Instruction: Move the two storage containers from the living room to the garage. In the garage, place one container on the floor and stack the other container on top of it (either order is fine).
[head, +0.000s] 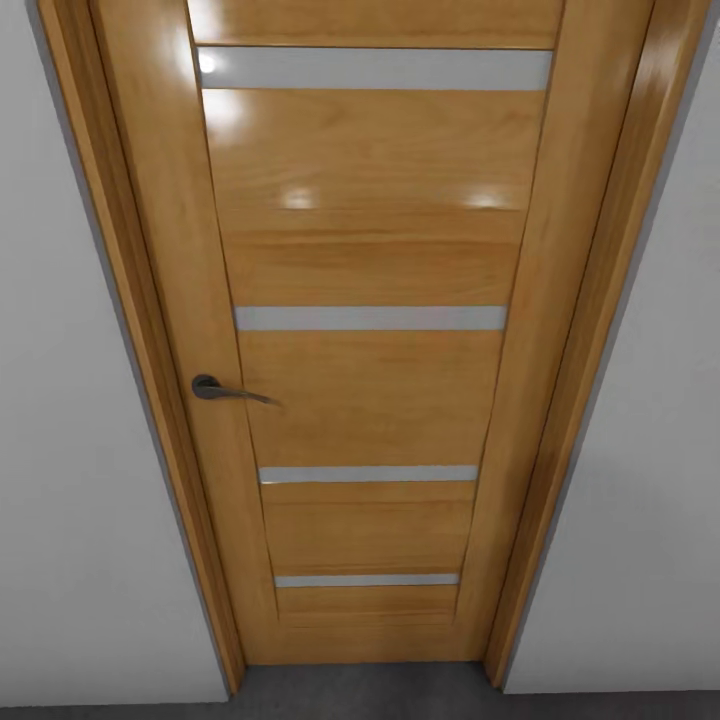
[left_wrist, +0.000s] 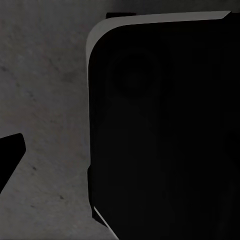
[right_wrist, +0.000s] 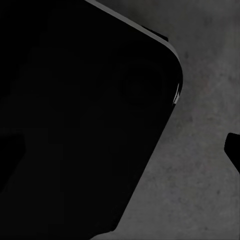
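The two storage containers are out of view. I face a shut wooden door (head: 370, 390) with several narrow frosted glass strips and a dark lever handle (head: 228, 390) on its left side. In the left wrist view, one black fingertip (left_wrist: 10, 156) of my left gripper (left_wrist: 120, 157) shows at the picture's edge over dark grey speckled floor (left_wrist: 45, 100). In the right wrist view, a fingertip (right_wrist: 233, 148) of my right gripper (right_wrist: 122, 150) likewise sits at the edge over the floor (right_wrist: 200, 190). Both grippers stand open and hold nothing.
Plain grey-white walls (head: 70, 450) flank the door frame (head: 150, 400) on both sides. A strip of dark grey floor (head: 370, 692) runs along the door's foot. A large black rounded part of the robot's body (left_wrist: 165, 125) lies close beside each gripper (right_wrist: 75, 115).
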